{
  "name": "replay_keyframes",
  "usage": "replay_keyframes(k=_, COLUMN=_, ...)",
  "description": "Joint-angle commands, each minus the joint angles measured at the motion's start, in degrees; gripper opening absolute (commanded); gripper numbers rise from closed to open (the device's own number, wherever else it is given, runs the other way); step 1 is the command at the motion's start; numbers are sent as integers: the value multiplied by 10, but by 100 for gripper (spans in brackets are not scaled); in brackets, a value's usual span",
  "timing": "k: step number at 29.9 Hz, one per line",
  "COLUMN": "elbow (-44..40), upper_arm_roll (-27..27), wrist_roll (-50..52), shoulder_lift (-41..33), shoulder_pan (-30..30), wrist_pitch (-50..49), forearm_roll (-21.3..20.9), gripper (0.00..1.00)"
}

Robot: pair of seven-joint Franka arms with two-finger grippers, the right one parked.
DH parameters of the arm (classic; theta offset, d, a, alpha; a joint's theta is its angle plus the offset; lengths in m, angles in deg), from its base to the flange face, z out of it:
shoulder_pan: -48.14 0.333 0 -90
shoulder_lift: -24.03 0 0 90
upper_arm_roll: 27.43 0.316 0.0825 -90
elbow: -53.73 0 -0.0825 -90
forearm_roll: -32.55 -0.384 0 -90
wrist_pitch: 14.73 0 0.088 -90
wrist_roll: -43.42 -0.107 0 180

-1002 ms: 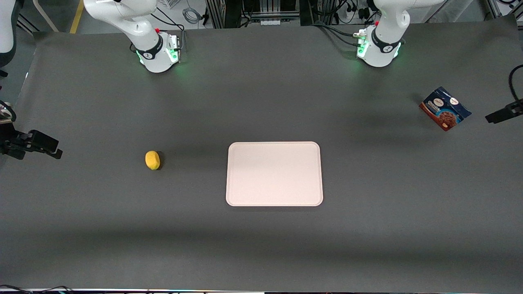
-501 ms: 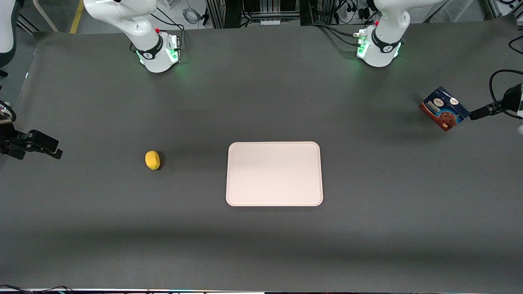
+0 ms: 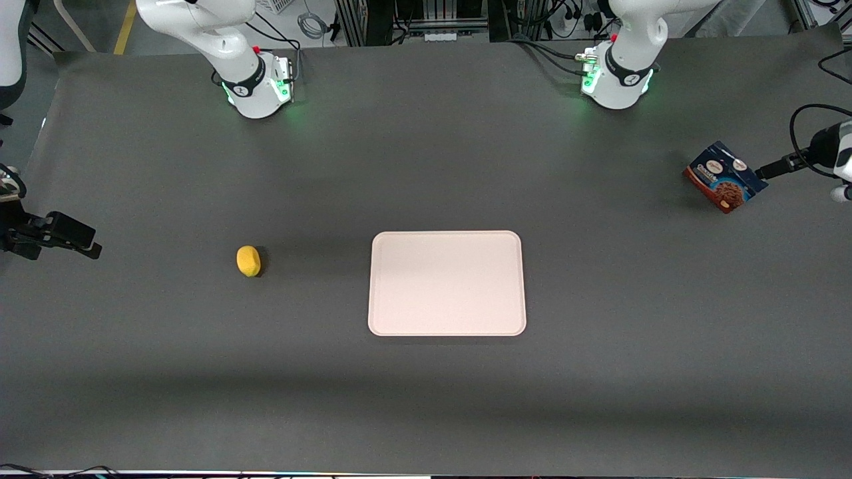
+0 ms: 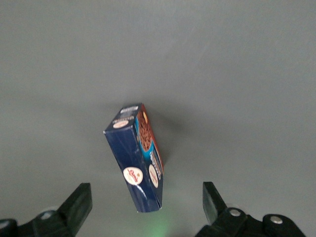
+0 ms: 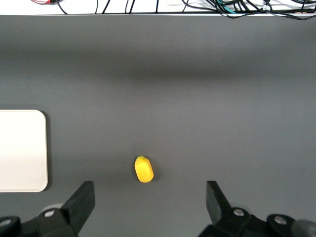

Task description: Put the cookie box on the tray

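- The cookie box [image 3: 725,177] stands on edge on the counter [image 3: 426,399] toward the working arm's end, well apart from the tray [image 3: 446,283]
- The hand [image 4: 148,207] hovers above the box with fingers [image 4: 79,202] spread wide; nothing held
- A yellow lump [image 3: 247,260] lies toward the parked arm's end, beside the tray

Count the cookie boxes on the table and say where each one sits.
1. The cookie box stands on the table toward the working arm's end, off the tray, with the open hand hovering above it. None appears hidden.
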Motion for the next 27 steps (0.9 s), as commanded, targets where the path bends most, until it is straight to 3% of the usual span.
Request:
replay_keyframes(k=1, elbow=63, upper_arm_roll=7, wrist_roll=-40, shoulder_lift=-46, shoulder_pan=1, wrist_pitch=51, forearm_roll=1, gripper=100)
replay_keyframes(k=9, elbow=123, upper_arm_roll=20, wrist_roll=-108, shoulder_lift=-49, shoulder_pan=24, wrist_pitch=174, forearm_roll=-6, gripper=100)
replay_keyframes(k=19, elbow=147, upper_arm_roll=20, wrist_roll=-101, shoulder_lift=-53, shoulder_pan=45, wrist_pitch=195, forearm_roll=-6, gripper=100)
replay_keyframes(k=27, elbow=189, upper_arm_roll=21, wrist_roll=-96, shoulder_lift=-47, shoulder_pan=47, wrist_pitch=266, forearm_roll=-6, gripper=100)
